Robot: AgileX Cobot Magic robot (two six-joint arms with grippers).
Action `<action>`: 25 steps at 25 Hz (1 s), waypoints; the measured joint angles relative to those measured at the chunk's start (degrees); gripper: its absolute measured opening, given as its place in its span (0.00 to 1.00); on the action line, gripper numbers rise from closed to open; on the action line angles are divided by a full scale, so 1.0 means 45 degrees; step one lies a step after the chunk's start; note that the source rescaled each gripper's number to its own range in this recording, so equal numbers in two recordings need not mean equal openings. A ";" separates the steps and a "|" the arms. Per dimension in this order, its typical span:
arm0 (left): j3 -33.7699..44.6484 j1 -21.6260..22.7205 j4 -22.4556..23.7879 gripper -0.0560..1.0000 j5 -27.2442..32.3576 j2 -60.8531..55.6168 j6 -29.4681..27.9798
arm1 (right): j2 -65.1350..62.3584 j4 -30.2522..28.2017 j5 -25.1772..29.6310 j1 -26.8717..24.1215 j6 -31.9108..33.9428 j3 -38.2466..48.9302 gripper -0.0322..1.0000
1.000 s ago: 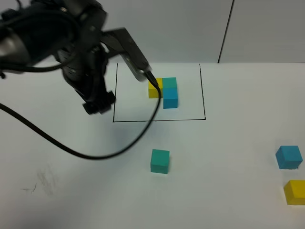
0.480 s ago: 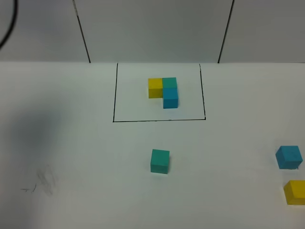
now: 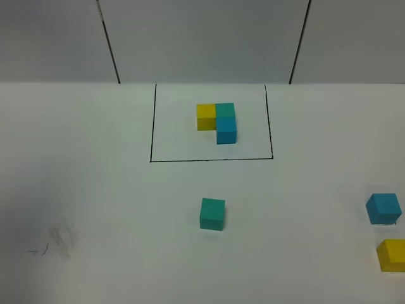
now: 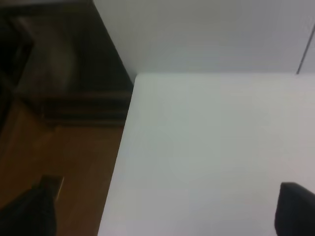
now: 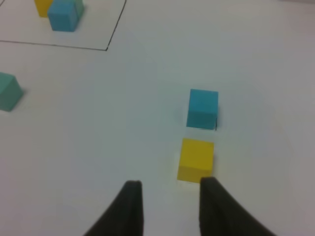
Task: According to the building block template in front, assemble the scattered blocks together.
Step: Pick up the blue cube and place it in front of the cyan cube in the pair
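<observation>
The building block template lies inside a black-line rectangle at the back middle: yellow, teal-green and sky-blue cubes joined in an L. Of the scattered blocks, the teal-green one sits alone in front of the rectangle. The sky-blue one and the yellow one sit at the far right edge. Neither arm shows in the high view. My right gripper hovers just short of the yellow block, fingers drawn in and holding nothing; the sky-blue block lies beyond. My left gripper is open wide over the table's corner.
The left wrist view shows the table's side edge with wooden floor and dark furniture beyond it. Faint pencil smudges mark the front left of the white tabletop. A grey panelled wall stands behind the table.
The left arm, which hung over the rectangle's left side a second ago, has pulled out of the high view to the left. The blocks have not moved.
</observation>
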 joint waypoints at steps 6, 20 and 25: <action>0.2875 -0.0452 -0.0864 0.94 0.0000 -0.3665 0.0177 | 0.0000 0.0000 0.0000 0.0000 0.0000 0.0000 0.03; 0.9231 -0.1932 -0.2730 0.91 -0.0391 -1.0734 0.0290 | 0.0000 0.0000 0.0000 0.0000 0.0000 0.0000 0.03; 1.1008 -0.1932 -0.2796 0.90 -0.0513 -1.1977 0.0290 | 0.0000 0.0000 0.0000 0.0000 0.0000 0.0000 0.03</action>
